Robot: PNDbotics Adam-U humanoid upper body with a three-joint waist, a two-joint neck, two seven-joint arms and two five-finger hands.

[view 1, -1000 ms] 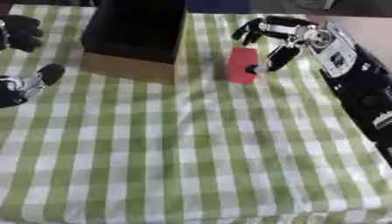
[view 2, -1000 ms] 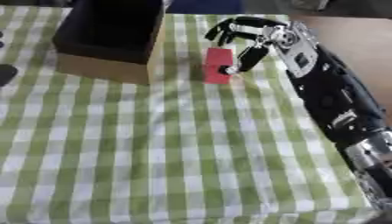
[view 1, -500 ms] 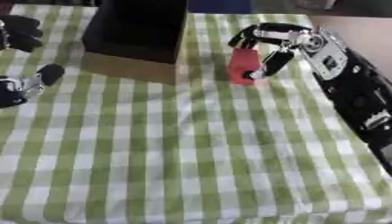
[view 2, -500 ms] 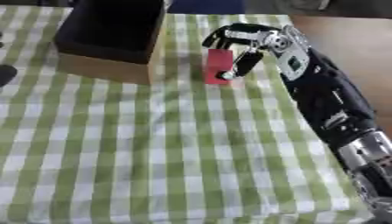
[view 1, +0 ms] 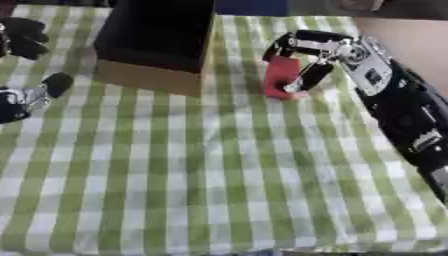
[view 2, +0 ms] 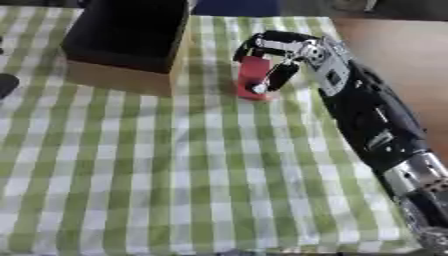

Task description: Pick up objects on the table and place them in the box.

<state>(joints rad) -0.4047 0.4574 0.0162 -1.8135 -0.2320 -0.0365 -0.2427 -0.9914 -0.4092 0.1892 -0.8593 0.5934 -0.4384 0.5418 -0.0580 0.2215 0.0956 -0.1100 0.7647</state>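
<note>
A red block (view 1: 280, 75) stands upright on the green checked cloth, just right of the box (view 1: 144, 78), which has tan walls and a black inside. My right hand (view 1: 339, 49) reaches in from the right. Its fingers curl over the top and far side of the block, and the thumb (view 1: 311, 79) is at the block's near face. The block's base still looks to be on the cloth. At the left edge, my left hand (view 1: 26, 96) is held open with a fingertip pointing up and nothing in it.
The dark fingers of my left hand show at the far left. My right forearm (view 2: 367, 115) lies across the table's right side. The checked cloth (view 1: 219, 175) reaches to the near edge. Bare brown tabletop (view 2: 402, 55) shows beyond the cloth's right edge.
My right hand has moved down to the red block and its fingers have curled round it. The block stays where it was. My left hand has not moved.
</note>
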